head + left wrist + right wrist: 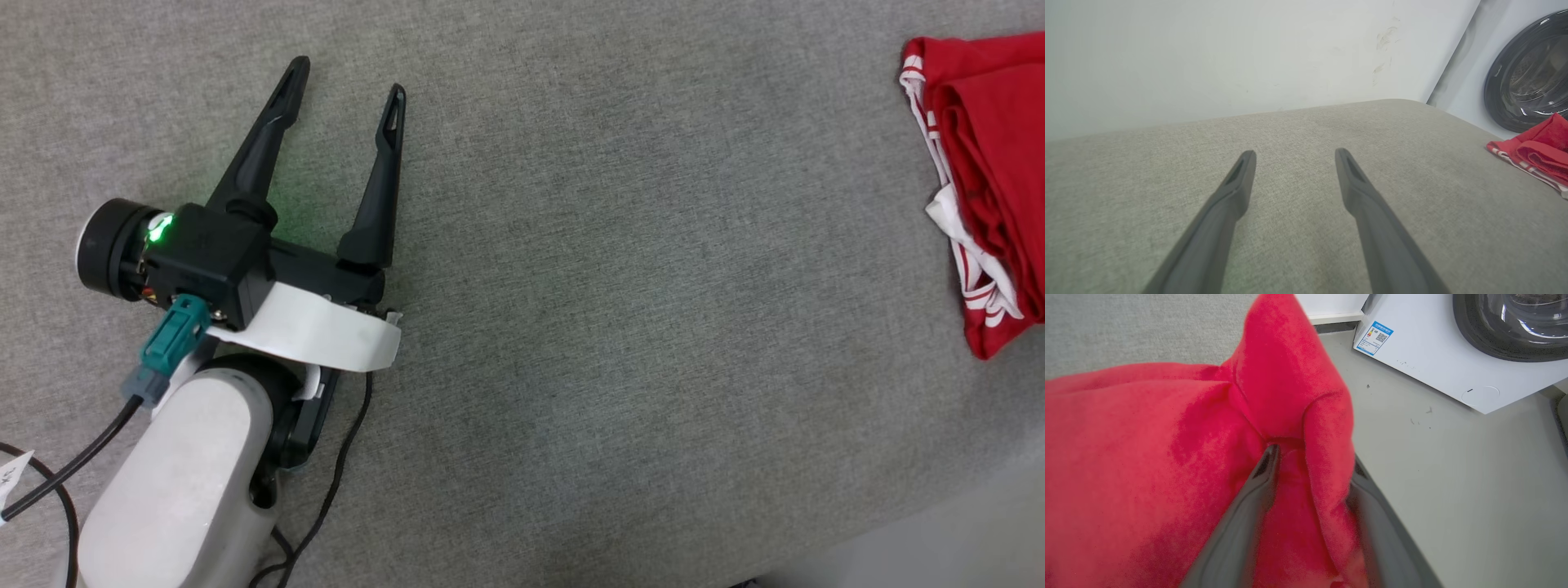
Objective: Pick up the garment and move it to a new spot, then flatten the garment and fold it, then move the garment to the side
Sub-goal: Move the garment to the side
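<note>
- The garment [984, 188] lies as a compact, layered red bundle on the grey cloth-covered tabletop [620, 310], well off to the right of the left jaws and close around the right ones.
- Judged from that, the pick-up, the flattening and the fold look done. The bundle already sits far out toward the tabletop's right side, so the last move to the side looks almost complete.
- What seems left is for the right gripper [1313, 455] to draw clear without dragging the folds open.
- The right jaws stand parted in the right wrist view. A loose ridge of red cloth rises between them and drapes over one finger, and nothing there looks squeezed.
- The left gripper [348, 77] is released, wide apart and empty, hovering low over bare tabletop with the garment far to its right.
- In the head view the bundle's long axis runs away from the robot and back toward it, roughly along the line in which the left jaws point.
- Its striped trim and a white sleeve edge face the left jaws, and a pointed corner lies at the end nearer the robot.
- The bundle's far side is cut off by the picture edge, so I cannot tell its full width. Mostly plain red cloth faces up.
</note>
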